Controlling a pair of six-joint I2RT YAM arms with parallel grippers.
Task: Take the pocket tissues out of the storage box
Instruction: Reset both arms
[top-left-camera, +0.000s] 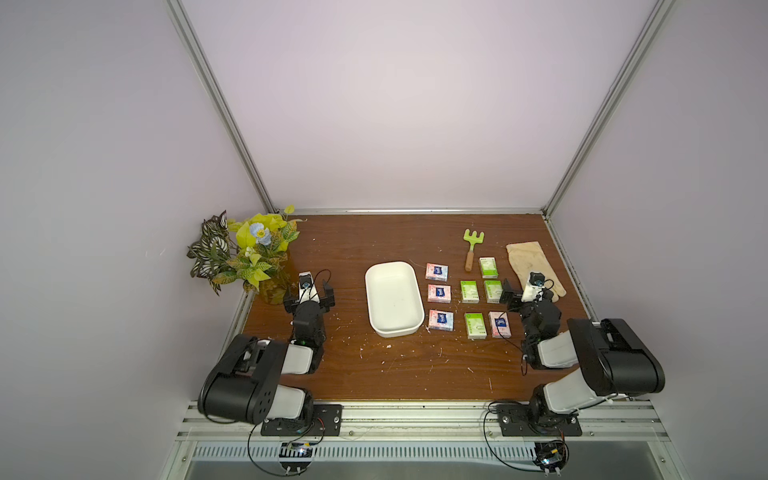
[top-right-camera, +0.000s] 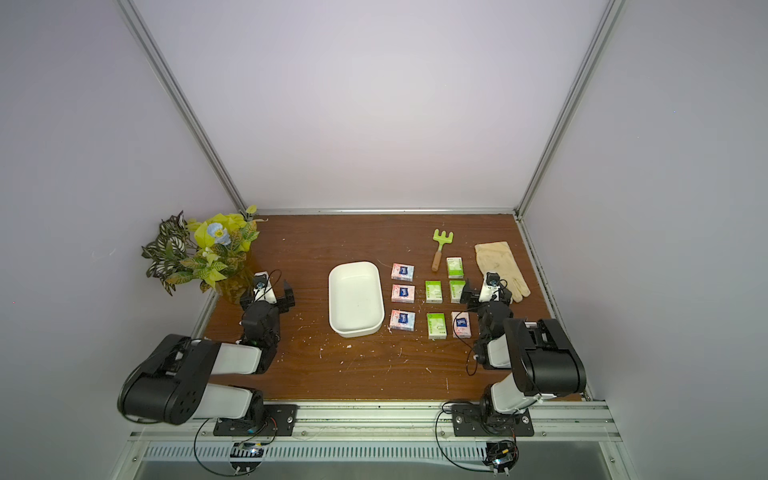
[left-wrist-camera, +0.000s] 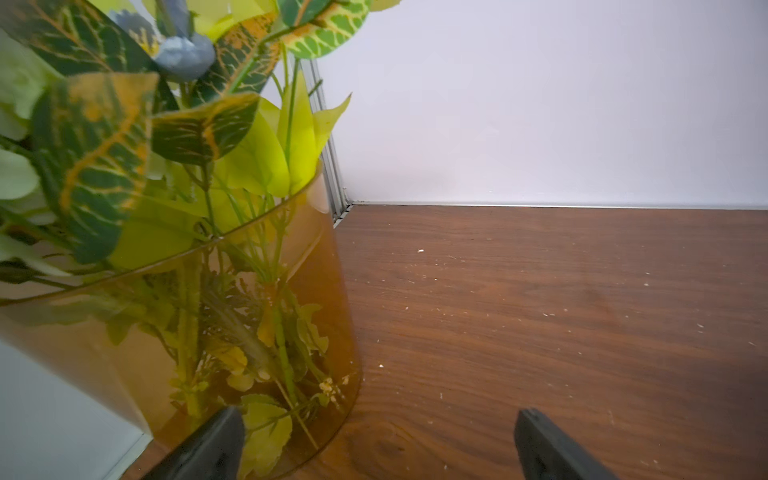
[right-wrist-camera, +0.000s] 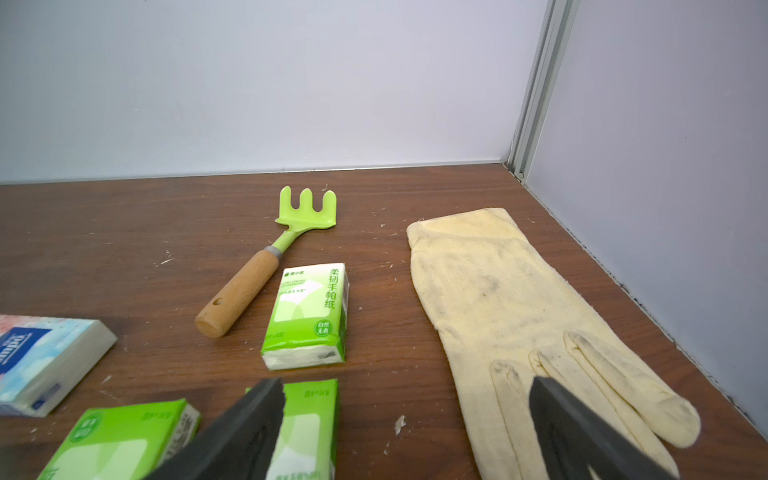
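Note:
The white storage box (top-left-camera: 392, 299) (top-right-camera: 355, 299) sits mid-table and holds nothing. Several pocket tissues lie flat on the wood to its right: pink-white packets (top-left-camera: 436, 272) in a column beside the box with one more (top-left-camera: 500, 324) nearer the right arm, and green packets (top-left-camera: 469, 291) (right-wrist-camera: 307, 316) between them. My left gripper (top-left-camera: 308, 296) (left-wrist-camera: 380, 419) is open and empty, low beside the plant vase, far left of the box. My right gripper (top-left-camera: 528, 293) (right-wrist-camera: 405, 386) is open and empty, hovering between a green packet (right-wrist-camera: 311, 428) and the glove.
A plant in an amber glass vase (top-left-camera: 249, 257) (left-wrist-camera: 208, 332) stands at the back left, close to my left fingers. A green hand rake (top-left-camera: 471, 249) (right-wrist-camera: 291, 232) and a cream glove (top-left-camera: 534, 266) (right-wrist-camera: 519, 311) lie at the back right. Walls enclose three sides of the table.

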